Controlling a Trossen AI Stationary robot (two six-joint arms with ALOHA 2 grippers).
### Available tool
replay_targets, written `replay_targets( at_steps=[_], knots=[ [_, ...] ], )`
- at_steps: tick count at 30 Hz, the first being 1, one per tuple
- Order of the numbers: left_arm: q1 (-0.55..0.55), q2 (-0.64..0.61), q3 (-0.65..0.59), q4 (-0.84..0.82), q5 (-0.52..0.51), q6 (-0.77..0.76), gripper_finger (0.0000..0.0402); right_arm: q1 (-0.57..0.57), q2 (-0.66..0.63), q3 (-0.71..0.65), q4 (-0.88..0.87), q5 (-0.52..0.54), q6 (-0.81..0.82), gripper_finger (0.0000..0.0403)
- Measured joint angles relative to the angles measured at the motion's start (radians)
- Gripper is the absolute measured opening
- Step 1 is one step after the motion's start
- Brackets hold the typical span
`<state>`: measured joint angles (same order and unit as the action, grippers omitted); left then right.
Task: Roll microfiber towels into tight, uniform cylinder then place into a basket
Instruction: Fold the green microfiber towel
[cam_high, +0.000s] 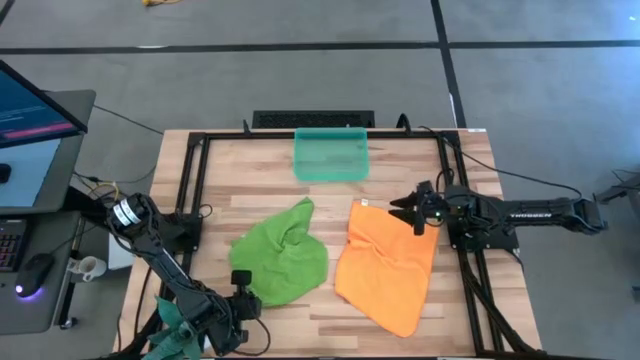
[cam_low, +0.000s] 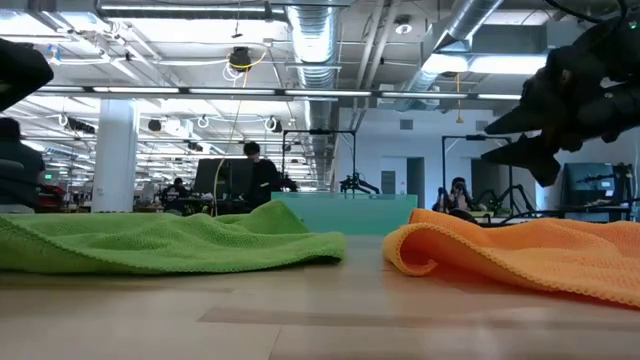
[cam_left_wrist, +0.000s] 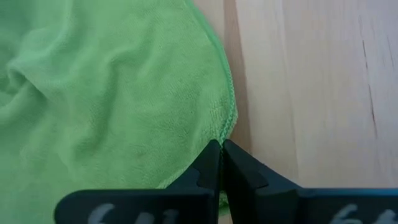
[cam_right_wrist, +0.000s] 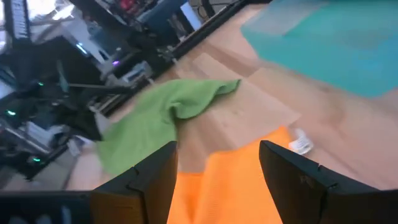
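Two towels loose, basket empty

Crumpled lime green towel (cam_high: 280, 250) touches the closed left gripper (cam_left_wrist: 221, 155); rumpled orange towel (cam_high: 385, 262) lies under the spread right gripper (cam_high: 400, 210), teal basket (cam_high: 332, 155) beyond.

On the wooden counter (cam_low: 300, 315) a rumpled green towel (cam_low: 160, 245) lies beside an orange towel (cam_low: 520, 255), the teal basket (cam_low: 345, 213) behind them, a dark gripper (cam_low: 525, 135) hovering above the orange one.

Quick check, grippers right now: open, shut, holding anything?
Left gripper: shut at the edge of the green towel; a pinch on it cannot be told.
Right gripper: open, empty, above the orange towel.
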<state>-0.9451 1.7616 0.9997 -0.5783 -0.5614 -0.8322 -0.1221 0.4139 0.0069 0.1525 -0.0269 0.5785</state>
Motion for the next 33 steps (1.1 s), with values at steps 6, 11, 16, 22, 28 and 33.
replay_targets(
  at_steps=[6, 11, 16, 22, 28, 33],
  knots=[
    [0.000, -0.001, 0.000, -0.009, -0.034, 0.001, 0.0002, 0.134, 0.014, 0.000, 0.091, 0.002, 0.016, 0.0249],
    [0.013, -0.001, 0.001, -0.021, -0.053, 0.001, 0.0002, 0.303, 0.071, 0.000, 0.292, 0.059, -0.056, 0.0249],
    [0.023, -0.001, 0.001, -0.011, -0.056, 0.028, 0.0002, 0.461, 0.168, 0.000, 0.538, 0.150, -0.189, 0.0249],
    [0.022, -0.001, 0.001, -0.008, -0.098, 0.039, 0.0002, 0.579, 0.318, 0.037, 0.802, 0.162, -0.437, 0.0249],
    [0.022, -0.001, 0.001, -0.012, -0.101, 0.039, 0.0002, 0.641, 0.499, 0.163, 0.831, 0.161, -0.500, 0.0249],
    [0.019, -0.002, 0.034, -0.051, -0.102, 0.039, 0.0002, 0.618, 0.653, 0.278, 0.824, 0.198, -0.509, 0.0249]
  ],
)
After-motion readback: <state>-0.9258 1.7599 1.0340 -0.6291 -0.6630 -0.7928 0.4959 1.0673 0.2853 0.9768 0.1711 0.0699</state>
